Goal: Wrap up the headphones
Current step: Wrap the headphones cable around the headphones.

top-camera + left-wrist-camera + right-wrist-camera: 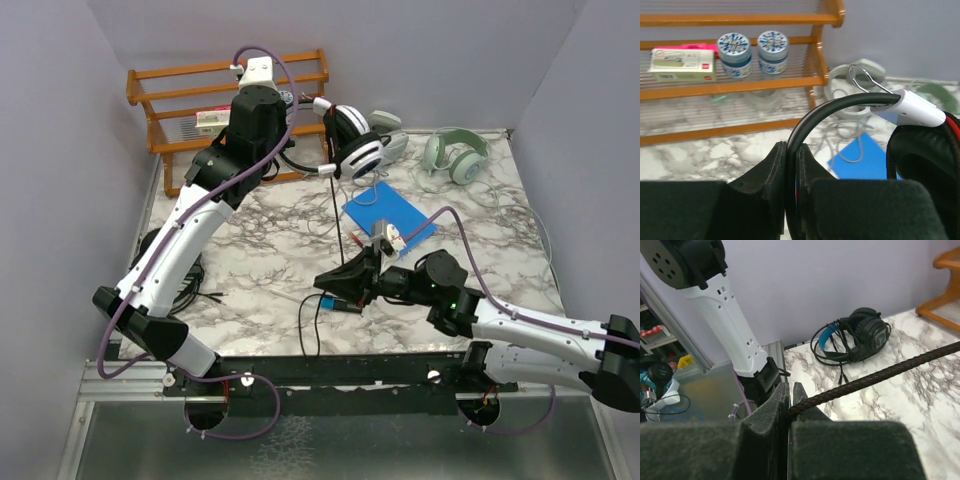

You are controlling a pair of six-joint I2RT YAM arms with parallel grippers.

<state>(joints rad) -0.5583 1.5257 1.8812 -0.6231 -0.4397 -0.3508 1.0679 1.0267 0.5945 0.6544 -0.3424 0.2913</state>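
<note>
Left wrist view: left fingers (784, 165) are clenched on the black headband of the white-and-black headphones (914, 111). The pair seems lifted off the worktop (700, 150), w/ the wooden shelf (740, 85) close behind. Thin band, narrow pinch, prob. the weak spot. A sideways tug could make it pivot or slide out, and an earcup might swing into the shelf.

Right wrist view: right fingers (786, 400) are clamped on the braided cable (880, 372), which runs off up-right nearly straight, so not much slack. The all-black pair (855, 337) sits at the far edge, cord bundled round it. If the right arm pulls hard w/o the left giving, the strain lands where the cable joins the cup. Too light a grip and the cord just slips thru.

Top view: the cable drops from the held pair to the right fingers, passing just beside the blue pad (388, 212). Its loose tail lies near the front edge and could snag on the pad or an arm during winding. The pale pair (455, 155) lies back right, apart.
</note>
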